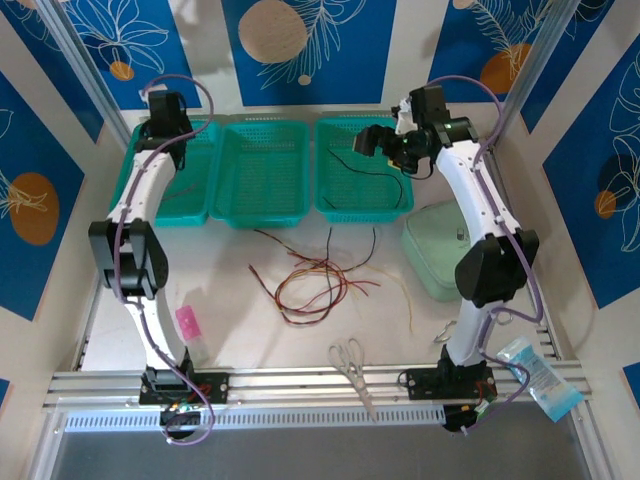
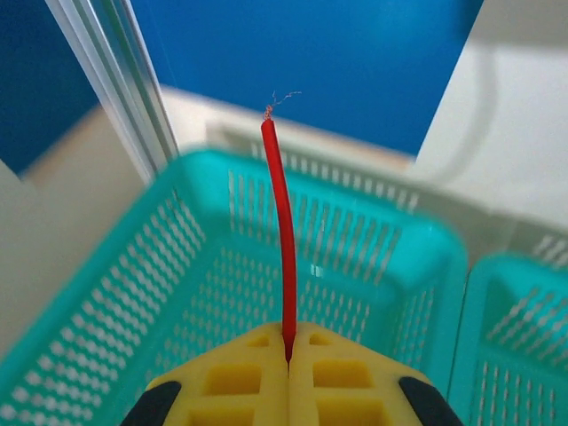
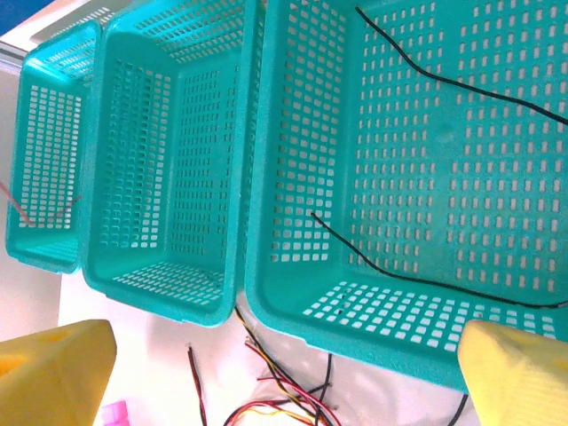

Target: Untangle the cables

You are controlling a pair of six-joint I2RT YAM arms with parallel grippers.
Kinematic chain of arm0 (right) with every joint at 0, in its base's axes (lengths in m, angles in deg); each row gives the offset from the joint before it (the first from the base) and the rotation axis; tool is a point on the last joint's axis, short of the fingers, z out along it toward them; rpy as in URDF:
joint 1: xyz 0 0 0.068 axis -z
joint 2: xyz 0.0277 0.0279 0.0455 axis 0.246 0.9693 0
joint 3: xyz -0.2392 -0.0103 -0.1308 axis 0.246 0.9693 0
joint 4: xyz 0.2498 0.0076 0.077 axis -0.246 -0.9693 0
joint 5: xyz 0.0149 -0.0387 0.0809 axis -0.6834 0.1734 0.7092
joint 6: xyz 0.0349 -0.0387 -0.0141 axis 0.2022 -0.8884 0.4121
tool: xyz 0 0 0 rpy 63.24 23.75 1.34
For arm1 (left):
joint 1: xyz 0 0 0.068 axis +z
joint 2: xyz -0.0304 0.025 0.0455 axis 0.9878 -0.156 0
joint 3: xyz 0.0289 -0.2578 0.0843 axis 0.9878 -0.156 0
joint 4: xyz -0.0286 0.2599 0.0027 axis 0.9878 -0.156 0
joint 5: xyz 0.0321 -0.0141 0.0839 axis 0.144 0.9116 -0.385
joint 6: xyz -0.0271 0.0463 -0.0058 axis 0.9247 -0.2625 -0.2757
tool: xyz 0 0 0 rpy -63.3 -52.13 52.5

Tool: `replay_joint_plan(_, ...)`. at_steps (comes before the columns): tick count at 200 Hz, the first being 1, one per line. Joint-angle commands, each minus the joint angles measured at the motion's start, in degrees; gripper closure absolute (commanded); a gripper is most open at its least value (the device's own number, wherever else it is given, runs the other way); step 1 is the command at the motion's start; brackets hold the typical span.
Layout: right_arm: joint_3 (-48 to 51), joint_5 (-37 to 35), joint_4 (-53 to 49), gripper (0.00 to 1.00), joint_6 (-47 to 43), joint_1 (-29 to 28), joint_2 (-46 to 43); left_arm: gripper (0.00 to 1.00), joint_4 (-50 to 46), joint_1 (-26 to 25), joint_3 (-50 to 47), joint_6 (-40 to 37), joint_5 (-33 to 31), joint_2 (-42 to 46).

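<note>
My left gripper (image 2: pixel 288 342) is shut on a red cable (image 2: pixel 286 240), whose frayed end sticks out past the yellow fingers above the left teal basket (image 2: pixel 106 311). From above, that gripper (image 1: pixel 162 128) hangs over the left basket (image 1: pixel 200 205). My right gripper (image 3: pixel 284 382) is open, its yellow fingers (image 3: pixel 53 373) wide apart and holding nothing, over the right basket (image 3: pixel 293 266). Black cable (image 3: pixel 444 84) lies in that basket. A tangle of red, brown, black and yellow-tan cables (image 1: pixel 315 280) lies on the table, also seen from the right wrist (image 3: pixel 275 408).
The middle teal basket (image 1: pixel 262 215) stands between the other two. A pale green box (image 1: pixel 432 250) sits by the right arm. Scissors (image 1: pixel 352 365) and a pink piece (image 1: pixel 188 322) lie near the front rail. A plastic packet (image 1: pixel 540 375) rests at the front right.
</note>
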Motion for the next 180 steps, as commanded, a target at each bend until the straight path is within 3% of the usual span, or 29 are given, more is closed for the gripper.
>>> replay_joint_plan(1, 3.3, 0.6, 2.6, 0.01, -0.4, 0.5, -4.6, 1.00, -7.6, 3.5, -0.1, 8.8, 8.6, -2.0)
replay_joint_plan(31, 8.1, 0.8, 4.1, 0.01, 0.5, 0.1, -7.5, 1.00, -15.2, 7.4, 5.0, 12.1, 16.6, -9.4)
replay_joint_plan(78, 13.0, -0.2, 5.6, 0.01, 1.4, -1.0, -9.9, 1.00, -18.8, 7.7, 9.7, 10.1, 17.0, -16.9)
replay_joint_plan(125, 13.1, -1.8, 5.2, 0.01, 1.6, -1.7, -11.0, 1.00, -21.6, 8.1, 16.2, 10.6, 21.4, -23.9)
replay_joint_plan(136, 13.3, -2.0, 5.3, 0.01, 1.9, -1.8, -11.4, 0.79, -21.9, 8.3, 16.6, 10.8, 21.3, -24.1)
replay_joint_plan(150, 13.2, -2.3, 5.1, 0.01, 2.3, -1.8, -12.1, 0.41, -21.6, 8.4, 16.6, 10.4, 21.1, -23.5)
replay_joint_plan(166, 13.4, -2.9, 4.8, 0.01, 2.6, -1.8, -13.0, 0.24, -21.5, 8.4, 16.8, 9.6, 20.0, -21.9)
replay_joint_plan(180, 14.0, -3.6, 5.0, 0.01, 2.9, -1.8, -14.2, 0.18, -21.6, 8.2, 16.7, 8.6, 19.2, -19.8)
